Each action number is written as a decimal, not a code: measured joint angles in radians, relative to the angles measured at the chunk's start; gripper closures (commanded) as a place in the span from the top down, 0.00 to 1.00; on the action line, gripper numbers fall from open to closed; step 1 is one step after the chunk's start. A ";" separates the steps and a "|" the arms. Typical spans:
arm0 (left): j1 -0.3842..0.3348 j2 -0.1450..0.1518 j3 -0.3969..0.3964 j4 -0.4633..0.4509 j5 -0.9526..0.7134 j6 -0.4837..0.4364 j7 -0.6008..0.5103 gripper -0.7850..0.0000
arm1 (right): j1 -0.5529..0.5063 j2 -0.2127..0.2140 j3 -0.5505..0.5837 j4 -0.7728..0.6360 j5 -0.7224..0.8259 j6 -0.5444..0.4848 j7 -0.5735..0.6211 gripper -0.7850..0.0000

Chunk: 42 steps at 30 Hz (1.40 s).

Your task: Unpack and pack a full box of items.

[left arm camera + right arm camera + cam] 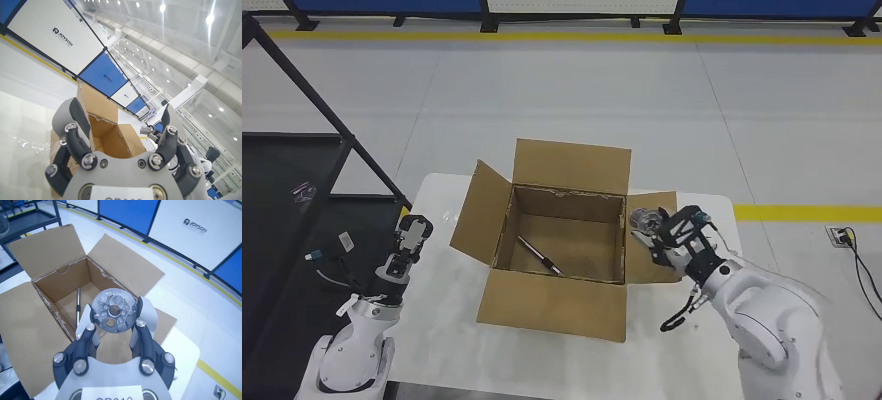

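An open cardboard box stands in the middle of the white table, all flaps folded out. A thin metal rod lies on its floor, also seen as the rod from the right wrist. My right gripper is shut on a round silver metal disc with a centre hole, held above the box's right flap. My left gripper stands open and empty by the table's left edge, pointing up and toward the back.
The white table has bare surface left of the box and in front of it. A black rack stands off the table's left side. A yellow floor line runs to the right.
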 measured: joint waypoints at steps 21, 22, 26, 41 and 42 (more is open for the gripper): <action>0.000 0.000 0.000 0.000 0.000 0.000 0.000 1.00 | 0.033 0.056 0.215 0.290 0.196 0.157 0.502 0.00; 0.000 0.000 0.000 0.000 0.000 0.000 0.000 1.00 | 0.054 0.060 0.208 0.326 0.191 0.154 0.517 0.00; 0.000 0.000 0.000 0.000 0.000 0.000 0.000 1.00 | 0.103 0.070 0.183 0.425 0.168 0.143 0.515 0.00; 0.000 0.000 0.000 0.000 0.000 0.000 0.000 1.00 | 0.188 0.100 0.105 0.617 0.069 0.117 0.422 0.11; 0.000 0.000 0.000 0.000 0.000 0.000 0.000 1.00 | 0.189 0.101 0.103 0.620 0.069 0.117 0.420 0.23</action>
